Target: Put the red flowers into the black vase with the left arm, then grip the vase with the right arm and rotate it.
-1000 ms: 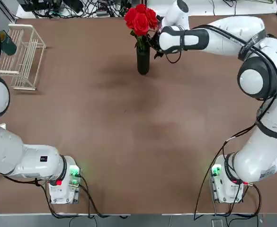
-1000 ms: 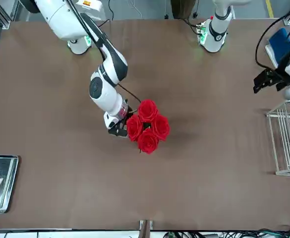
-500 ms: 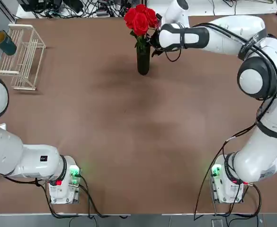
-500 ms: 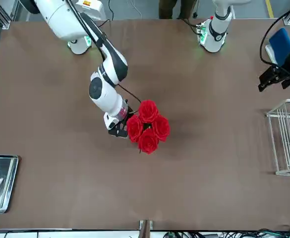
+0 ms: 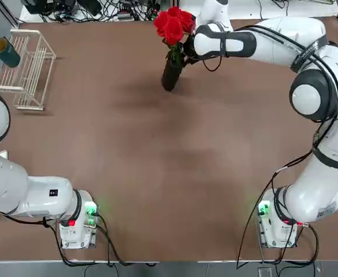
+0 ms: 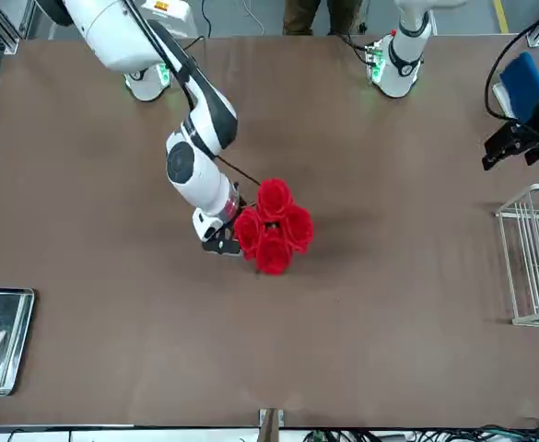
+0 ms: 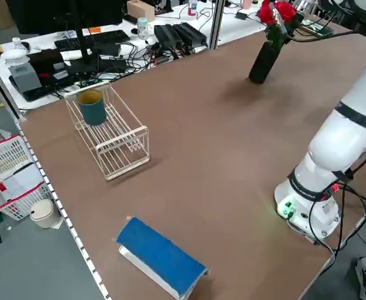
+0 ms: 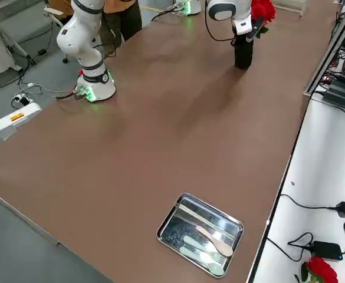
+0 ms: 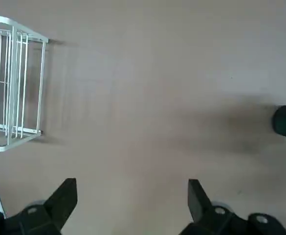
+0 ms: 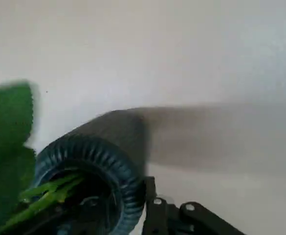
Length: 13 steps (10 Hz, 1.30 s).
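The black vase stands far across the table, leaning, with the red flowers in its mouth. My right gripper is shut on the vase's upper part, just below the blooms. In the front view the red flowers hide the vase, and the right gripper sits beside them. The right wrist view shows the vase's ribbed rim with green stems inside. My left gripper hangs open over bare table near the rack, holding nothing.
A white wire rack with a dark green cup stands at the far left. A metal tray holds utensils on the robot's right. A blue block lies near the left arm. A person's legs show behind the bases.
The vase has gone from upright to leaning in the right gripper's hold, and the flowers have shifted with it. The left gripper has drifted slightly.
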Tool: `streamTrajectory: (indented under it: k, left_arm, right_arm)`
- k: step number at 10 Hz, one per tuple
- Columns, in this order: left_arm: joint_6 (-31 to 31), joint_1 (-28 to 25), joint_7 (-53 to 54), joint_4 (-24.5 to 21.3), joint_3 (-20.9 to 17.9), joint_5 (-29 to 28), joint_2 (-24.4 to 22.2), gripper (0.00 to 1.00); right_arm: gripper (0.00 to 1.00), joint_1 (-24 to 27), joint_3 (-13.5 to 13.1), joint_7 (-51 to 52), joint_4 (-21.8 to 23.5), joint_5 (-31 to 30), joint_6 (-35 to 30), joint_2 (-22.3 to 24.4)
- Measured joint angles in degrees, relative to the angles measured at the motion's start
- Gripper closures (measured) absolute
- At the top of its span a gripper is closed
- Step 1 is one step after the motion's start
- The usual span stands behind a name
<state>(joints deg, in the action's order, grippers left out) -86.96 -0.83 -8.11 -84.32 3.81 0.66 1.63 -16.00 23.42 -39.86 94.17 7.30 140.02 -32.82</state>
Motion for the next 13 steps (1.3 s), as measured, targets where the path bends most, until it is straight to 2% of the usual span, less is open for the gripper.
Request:
streamTrajectory:
  k: [2,4,8,11,13]
  left_arm:
    - [0.0,-0.1,0.0,-0.1,0.1,1.0,0.2,0.0]
    - [0.0,-0.1,0.0,-0.1,0.1,1.0,0.3,0.0]
    - [0.0,-0.1,0.1,-0.1,0.3,1.0,0.3,0.0]
    - [0.0,0.1,0.1,-0.1,0.6,1.0,0.3,0.0]
    - [0.0,0.0,0.1,-0.1,0.4,1.0,0.3,0.0]
  right_arm:
    - [0.81,0.0,0.0,0.0,0.0,-0.3,-0.3,-0.1]
    - [0.85,0.0,0.0,0.0,-0.7,-3.8,-3.2,0.0]
    - [0.85,0.0,0.0,2.8,-3.7,-20.2,-17.0,2.5]
    - [0.85,0.0,0.2,19.4,-4.4,-28.4,-19.2,4.2]
    - [0.85,-0.1,0.4,31.8,-4.5,-30.8,-19.1,4.3]
